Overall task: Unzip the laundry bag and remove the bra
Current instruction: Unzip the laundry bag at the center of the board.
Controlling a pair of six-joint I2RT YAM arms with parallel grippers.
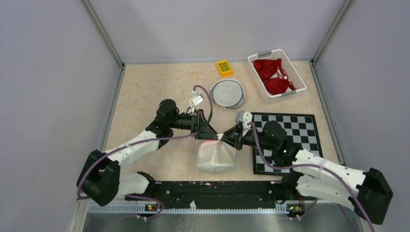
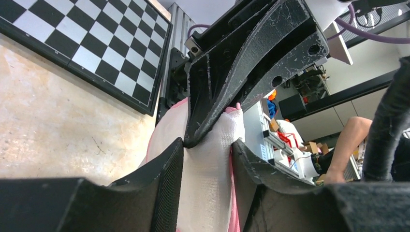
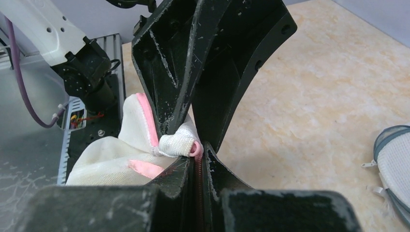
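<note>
The laundry bag (image 1: pixel 215 157) is white mesh with pink trim and hangs bunched between both arms at the table's near middle. My left gripper (image 1: pixel 212 137) reaches in from the left, and its two fingers are closing on a fold of the white mesh (image 2: pixel 208 179) between them. My right gripper (image 1: pixel 223 137) meets it from the right, shut on the pink zipper edge (image 3: pixel 197 151) at the bag's top corner. In the right wrist view the bag (image 3: pixel 104 164) sags below to the left. The bra is hidden.
A black-and-white chessboard (image 1: pixel 290 140) lies under the right arm. A white basket (image 1: pixel 300 83) of red garments stands at the back right. A round grey mesh bag (image 1: pixel 227 93) and a yellow block (image 1: pixel 224 67) lie behind. A black rail (image 1: pixel 217 191) runs along the near edge.
</note>
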